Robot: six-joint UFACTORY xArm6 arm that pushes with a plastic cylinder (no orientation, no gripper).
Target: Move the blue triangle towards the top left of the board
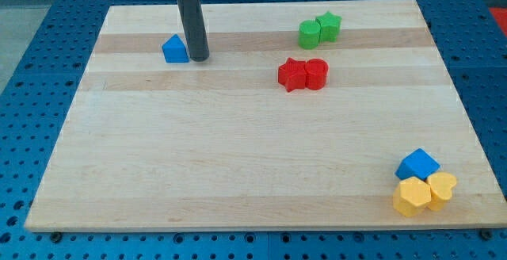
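Note:
The blue triangle (175,49) lies on the wooden board (238,149) in its upper left part. My dark rod comes down from the view's top, and my tip (199,57) rests on the board just to the right of the blue triangle, touching or nearly touching its right side.
A green cylinder-like block (310,33) and a green star (329,25) sit together at the top right. A red star (292,74) and a red cylinder (316,74) sit below them. A blue cube (417,165) and two yellow blocks (425,192) cluster at the bottom right corner.

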